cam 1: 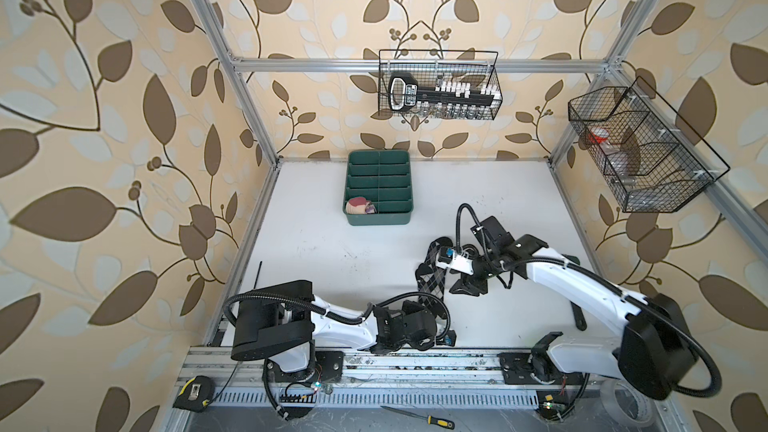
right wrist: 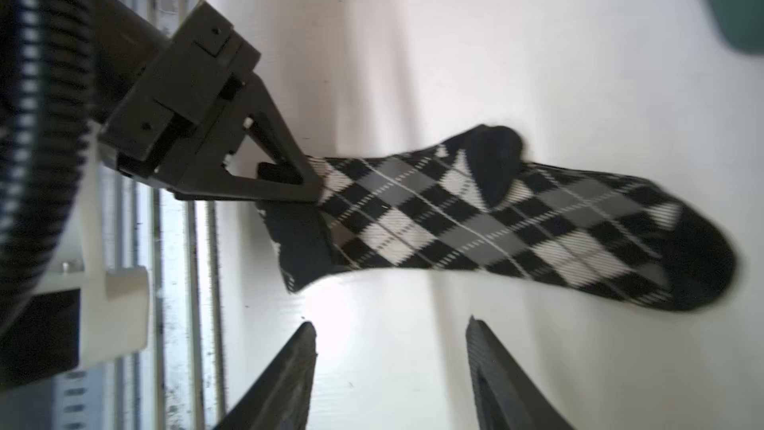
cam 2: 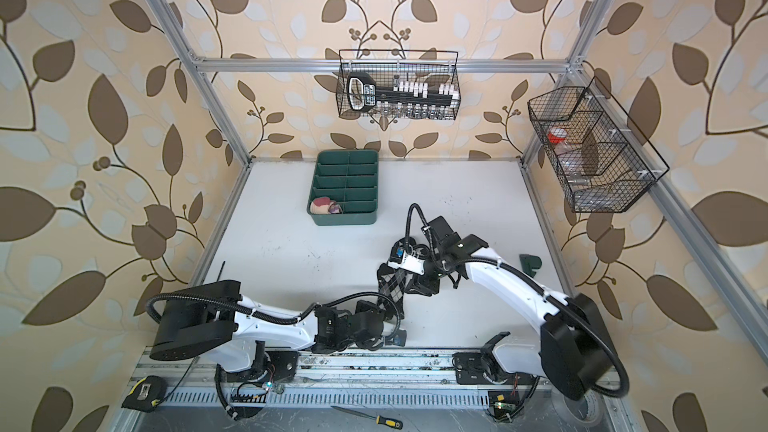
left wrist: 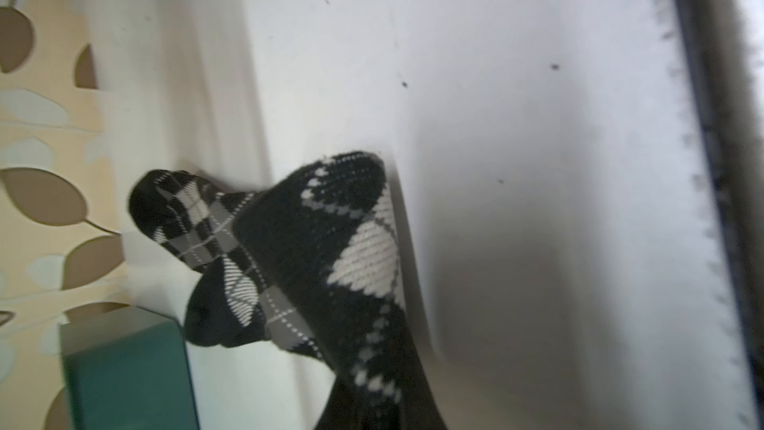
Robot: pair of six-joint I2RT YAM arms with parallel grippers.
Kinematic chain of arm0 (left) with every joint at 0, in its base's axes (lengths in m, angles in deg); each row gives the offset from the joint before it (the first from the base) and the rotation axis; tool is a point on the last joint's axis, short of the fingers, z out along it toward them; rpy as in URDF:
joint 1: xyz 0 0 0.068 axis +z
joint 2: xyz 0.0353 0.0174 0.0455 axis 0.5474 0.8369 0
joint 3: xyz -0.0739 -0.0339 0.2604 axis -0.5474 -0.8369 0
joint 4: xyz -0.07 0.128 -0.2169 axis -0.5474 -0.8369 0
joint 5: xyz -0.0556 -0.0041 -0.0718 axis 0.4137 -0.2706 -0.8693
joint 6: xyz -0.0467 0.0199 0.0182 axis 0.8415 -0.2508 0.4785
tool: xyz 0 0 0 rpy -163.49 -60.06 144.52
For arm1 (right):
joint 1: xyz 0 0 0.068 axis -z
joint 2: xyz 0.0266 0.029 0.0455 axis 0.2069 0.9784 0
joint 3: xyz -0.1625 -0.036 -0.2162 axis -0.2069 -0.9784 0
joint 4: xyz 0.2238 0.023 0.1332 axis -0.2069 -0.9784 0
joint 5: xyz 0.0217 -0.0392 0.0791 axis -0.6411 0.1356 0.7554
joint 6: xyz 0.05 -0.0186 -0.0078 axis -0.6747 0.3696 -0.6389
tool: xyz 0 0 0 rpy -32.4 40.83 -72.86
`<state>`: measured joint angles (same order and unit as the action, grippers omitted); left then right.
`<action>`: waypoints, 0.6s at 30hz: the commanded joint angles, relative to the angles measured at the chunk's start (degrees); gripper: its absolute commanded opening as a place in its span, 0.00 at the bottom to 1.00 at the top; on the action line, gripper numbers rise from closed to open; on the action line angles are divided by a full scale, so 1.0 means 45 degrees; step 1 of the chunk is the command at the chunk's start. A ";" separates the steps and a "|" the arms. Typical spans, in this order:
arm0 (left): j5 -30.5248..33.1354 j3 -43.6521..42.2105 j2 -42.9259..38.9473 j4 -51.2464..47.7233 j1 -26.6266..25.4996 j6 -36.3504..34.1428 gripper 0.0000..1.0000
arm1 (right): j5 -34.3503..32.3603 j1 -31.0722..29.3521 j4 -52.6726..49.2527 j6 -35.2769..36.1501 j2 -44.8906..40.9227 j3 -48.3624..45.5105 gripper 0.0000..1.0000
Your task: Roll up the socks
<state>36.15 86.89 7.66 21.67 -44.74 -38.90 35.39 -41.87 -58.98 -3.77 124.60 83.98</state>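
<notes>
While the left gripper (right wrist: 309, 194) clamped shut on the black cuff of the argyle sock (right wrist: 496, 225), the right gripper (right wrist: 390, 322) hung just beside it, jaws spread with nothing between them. The knitted, diamond-patterned sock stretched over the smooth white table (cam 1: 311, 251) toward its back edge, toe rounded, heel bunched. The ribbed beige sock (cam 1: 359, 205) sat bundled in the near left compartment of the green tray (cam 1: 378, 219), bare tabletop lying between.

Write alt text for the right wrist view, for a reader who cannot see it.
The left end effector pinches the cuff end of a black-grey-white argyle sock, which stretches out over the white table. In the foreground the right end effector stands open and empty.
</notes>
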 commanded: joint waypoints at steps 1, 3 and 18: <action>-0.1673 0.0589 0.0088 -0.1466 0.0163 0.1563 0.09 | -0.3062 0.0250 0.2379 -0.0641 -0.1852 -0.0985 0.59; -0.2507 0.0912 0.0258 -0.1902 0.0340 0.2030 0.10 | -0.4535 0.0382 0.3399 -0.0728 -0.3288 -0.1488 0.59; -0.8847 0.2541 0.0974 -0.3698 0.3581 0.5267 0.12 | -0.6116 0.0312 0.2440 0.2316 -0.9568 -0.2823 0.62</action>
<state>6.23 96.94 10.63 8.73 -31.58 -20.06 8.27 -40.19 -43.98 -0.01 83.70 72.70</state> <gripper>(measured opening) 0.117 0.623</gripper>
